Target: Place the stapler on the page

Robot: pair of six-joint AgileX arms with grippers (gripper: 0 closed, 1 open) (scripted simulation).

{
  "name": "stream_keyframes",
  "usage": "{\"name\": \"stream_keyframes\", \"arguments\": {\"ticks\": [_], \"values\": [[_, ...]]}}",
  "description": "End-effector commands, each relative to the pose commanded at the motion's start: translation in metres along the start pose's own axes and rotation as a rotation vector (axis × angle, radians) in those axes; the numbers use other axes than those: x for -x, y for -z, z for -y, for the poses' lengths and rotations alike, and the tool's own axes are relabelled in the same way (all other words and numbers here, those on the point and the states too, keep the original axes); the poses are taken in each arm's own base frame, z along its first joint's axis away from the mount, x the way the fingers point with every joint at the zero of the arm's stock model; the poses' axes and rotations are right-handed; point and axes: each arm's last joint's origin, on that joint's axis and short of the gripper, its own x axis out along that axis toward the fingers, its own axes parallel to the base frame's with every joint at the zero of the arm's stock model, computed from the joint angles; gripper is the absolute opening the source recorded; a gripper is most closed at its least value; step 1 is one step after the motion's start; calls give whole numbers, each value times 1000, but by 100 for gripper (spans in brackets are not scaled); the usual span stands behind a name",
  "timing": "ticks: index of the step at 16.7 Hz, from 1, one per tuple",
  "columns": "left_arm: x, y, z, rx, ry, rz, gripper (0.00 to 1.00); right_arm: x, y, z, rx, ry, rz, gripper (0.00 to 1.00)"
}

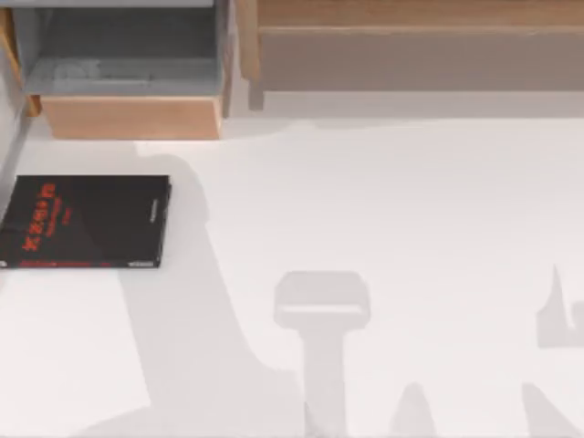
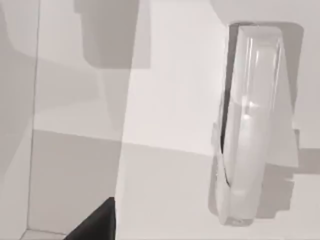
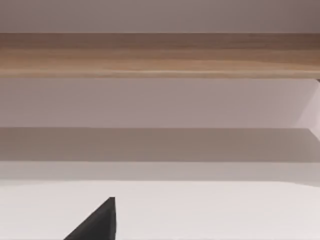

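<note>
1. Seen from above: the page (image 1: 87, 222), lying flat on the white table (image 1: 383, 210) at its left side, black cover up, red lettering along the left edge.
2. Just behind the page, toward the far left corner: an open wooden box (image 1: 132, 117) with a grey inside. To its right along the far edge: a long wooden shelf (image 1: 411, 46).
3. Spread across the near half of the table: grey shadows (image 1: 322, 310), one of them block-shaped at mid-table. Possibly the stapler's spot, though hard to pick out white on white from above.
4. Seen from the left wrist: the stapler (image 2: 250, 125), a narrow white bar with a rounded end, lying on the bare table with its own shadow beside it. Not on the page, and touching nothing else.
5. At the edge of that same view: a black tip of the left gripper (image 2: 95, 225), well apart from the stapler, holding nothing visible. Open or closed: cannot tell.
6. Seen from the right wrist: a black tip of the right gripper (image 3: 95, 225) over bare table, facing the wooden shelf. Open or closed: likewise cannot tell.
</note>
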Motion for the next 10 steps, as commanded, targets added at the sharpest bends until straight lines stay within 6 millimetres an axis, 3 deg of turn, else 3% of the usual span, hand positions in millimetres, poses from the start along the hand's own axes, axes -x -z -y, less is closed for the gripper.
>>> {"name": "stream_keyframes", "arguments": {"ticks": [3, 10], "values": [[-21, -7, 2, -7, 16, -31, 100, 0, 0, 0, 0, 0, 0, 100], [-25, -7, 2, -8, 19, -37, 100, 0, 0, 0, 0, 0, 0, 100]]}}
